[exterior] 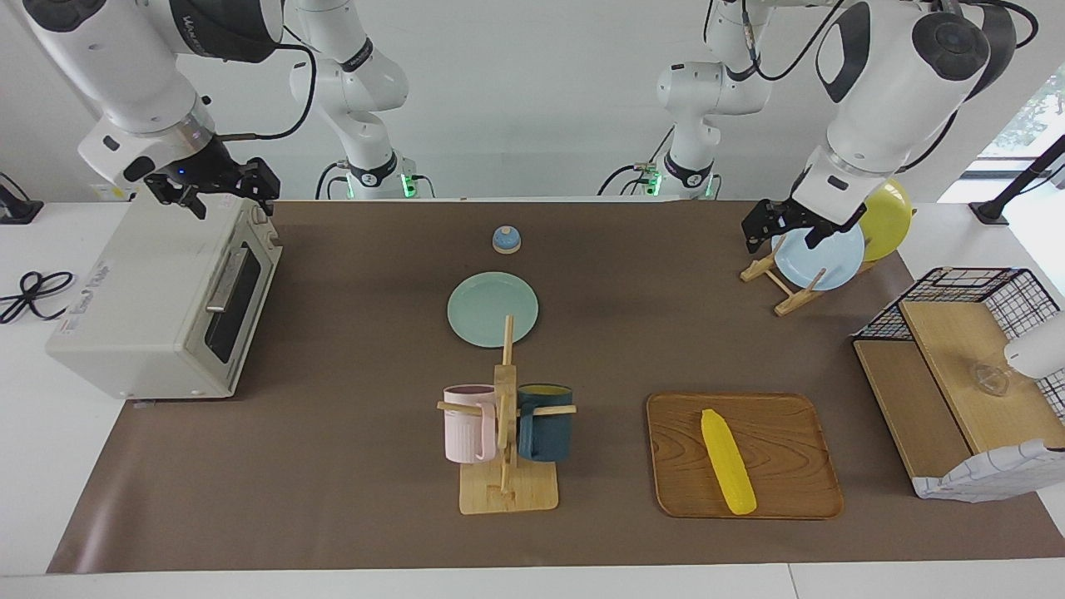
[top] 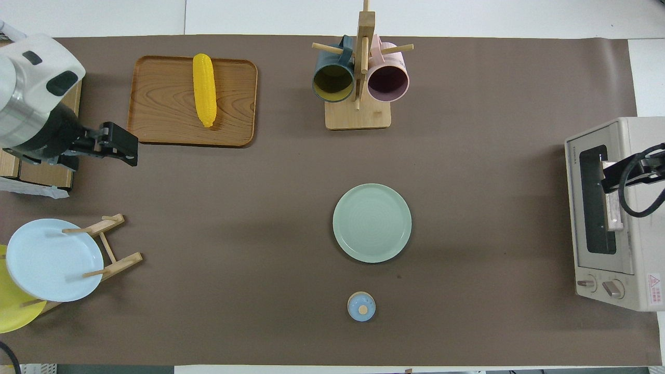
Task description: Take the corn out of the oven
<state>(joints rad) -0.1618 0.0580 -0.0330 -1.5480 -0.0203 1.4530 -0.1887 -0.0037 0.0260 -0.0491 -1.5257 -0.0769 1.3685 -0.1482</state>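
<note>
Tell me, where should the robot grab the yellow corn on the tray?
Probably around the middle of the corn, coming straight down from above. It lies flat on the wooden tray, so its rounded sides are free for fingers to pinch across. The pointed end is thinner and might slip.

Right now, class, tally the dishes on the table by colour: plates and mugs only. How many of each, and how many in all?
Green: 1, plate
Light blue: 1, plate
Yellow: 1, plate
Pink: 1, mug
Dark blue: 1, mug
Total: 5
</note>
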